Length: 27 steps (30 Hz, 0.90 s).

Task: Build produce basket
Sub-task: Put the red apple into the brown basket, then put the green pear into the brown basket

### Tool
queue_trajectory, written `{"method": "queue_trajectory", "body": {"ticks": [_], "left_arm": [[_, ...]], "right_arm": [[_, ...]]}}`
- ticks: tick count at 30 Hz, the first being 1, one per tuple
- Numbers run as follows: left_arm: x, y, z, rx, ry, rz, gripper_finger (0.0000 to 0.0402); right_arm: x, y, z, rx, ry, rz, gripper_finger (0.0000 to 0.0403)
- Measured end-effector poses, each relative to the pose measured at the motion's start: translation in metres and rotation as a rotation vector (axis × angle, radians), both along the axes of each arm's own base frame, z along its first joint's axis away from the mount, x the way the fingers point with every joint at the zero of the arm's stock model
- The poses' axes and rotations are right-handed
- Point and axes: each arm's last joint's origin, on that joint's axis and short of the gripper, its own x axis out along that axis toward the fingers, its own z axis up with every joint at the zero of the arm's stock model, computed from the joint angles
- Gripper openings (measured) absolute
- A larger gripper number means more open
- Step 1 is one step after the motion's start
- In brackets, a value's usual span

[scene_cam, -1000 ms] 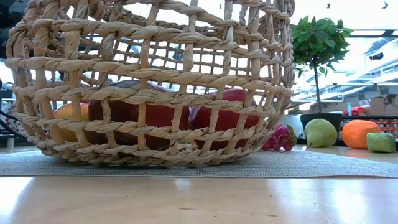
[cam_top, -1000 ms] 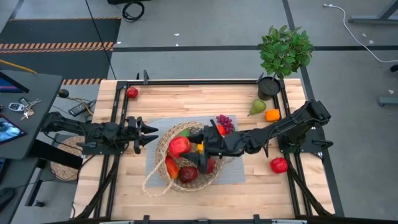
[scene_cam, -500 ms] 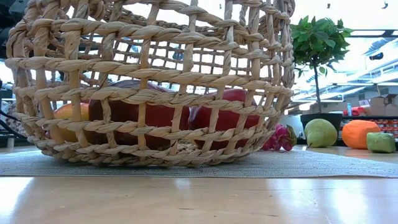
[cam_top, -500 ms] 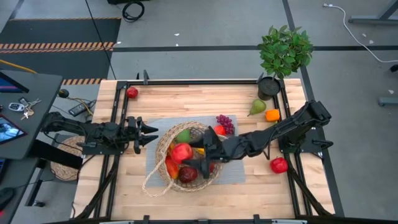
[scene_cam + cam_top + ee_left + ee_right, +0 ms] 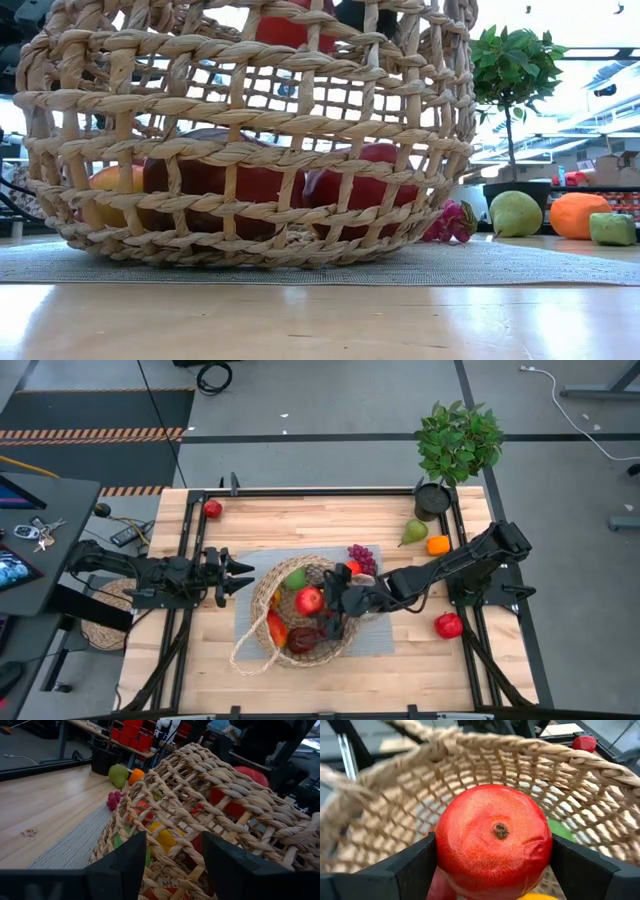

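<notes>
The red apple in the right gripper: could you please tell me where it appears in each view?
High view: red apple over the basket, middle of the picture.
Low view: top centre, behind the weave.
Left wrist view: upper right, beyond the rim.
Right wrist view: centre, between the right gripper's fingers.
Shared landmark: the basket.

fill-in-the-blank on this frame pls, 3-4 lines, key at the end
1. The right gripper holds a red ____ over the basket.
2. The left gripper waits beside the basket with its fingers ____.
3. The purple grapes lie on the grey ____, outside the basket.
4. Near the potted plant, an orange fruit lies beside a green ____.

Missing words: apple; apart; mat; pear
</notes>
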Motion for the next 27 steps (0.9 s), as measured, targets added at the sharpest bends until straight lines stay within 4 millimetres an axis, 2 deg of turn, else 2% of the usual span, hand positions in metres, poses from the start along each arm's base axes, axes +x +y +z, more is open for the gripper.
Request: {"method": "queue_trajectory", "body": {"ticks": [6,12,19,21,27], "left_arm": [[0.0,0.0,0.0,0.0,0.0,0.0,0.0194],[0.0,0.0,0.0,0.0,0.0,0.0,0.0198],[0.0,0.0,0.0,0.0,0.0,0.0,0.0193],[0.0,0.0,0.0,0.0,0.0,0.0,0.0193],[0.0,0.0,0.0,0.0,0.0,0.0,0.0196]], "right_arm": [[0.0,-0.001,-0.002,-0.073,0.035,0.074,0.0357],[0.001,-0.004,-0.002,-0.078,0.036,0.072,0.0395],[0.003,-0.003,0.004,-0.07,-0.021,0.108,0.0391],[0.0,-0.005,0.012,-0.079,-0.044,0.085,0.0392],[-0.019,-0.018,0.058,-0.052,-0.221,0.011,0.0384]]}}
